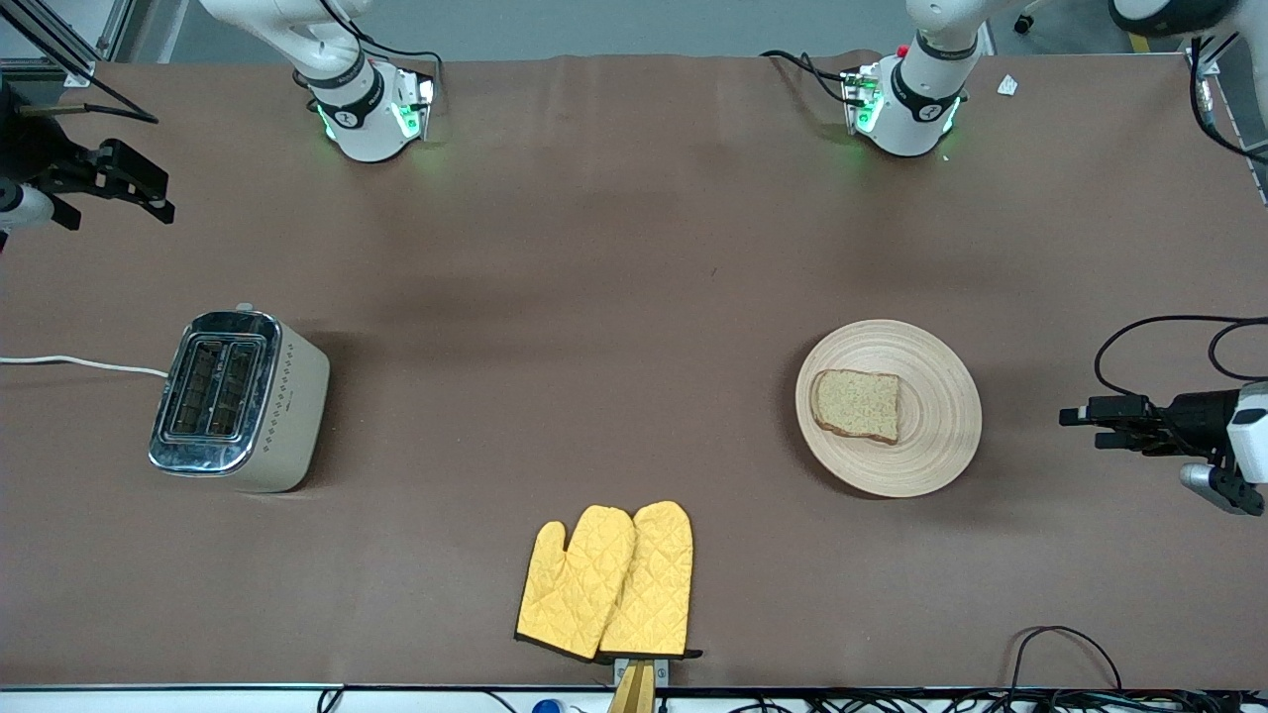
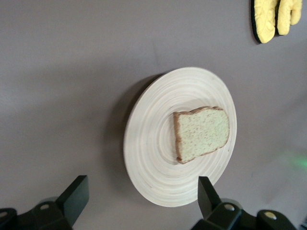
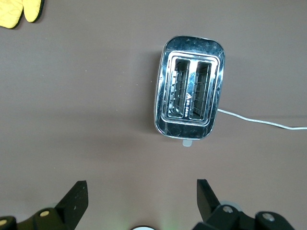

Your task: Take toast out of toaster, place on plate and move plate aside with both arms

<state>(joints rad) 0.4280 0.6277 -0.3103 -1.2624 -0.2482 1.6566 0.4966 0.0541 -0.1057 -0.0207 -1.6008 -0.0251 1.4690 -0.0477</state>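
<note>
The toast (image 1: 858, 404), a brown speckled slice with a darker crust, lies flat on the round light-wood plate (image 1: 941, 416) toward the left arm's end of the table. My left gripper (image 1: 1085, 426) hangs over bare table just off the plate's rim, open and holding nothing. In the left wrist view the plate (image 2: 153, 143) and toast (image 2: 201, 134) lie ahead of the wide-spread left gripper (image 2: 142, 184). At the right arm's end, my right gripper (image 1: 111, 213) is open and empty over the cloth. In its wrist view the right gripper (image 3: 141, 189) frames bare table short of the toaster.
A chrome and cream toaster (image 1: 238, 399) with two empty slots stands toward the right arm's end, its white cord (image 1: 79, 363) trailing to the table edge. Two yellow quilted oven mitts (image 1: 609, 584) lie near the front edge. Brown cloth covers the table.
</note>
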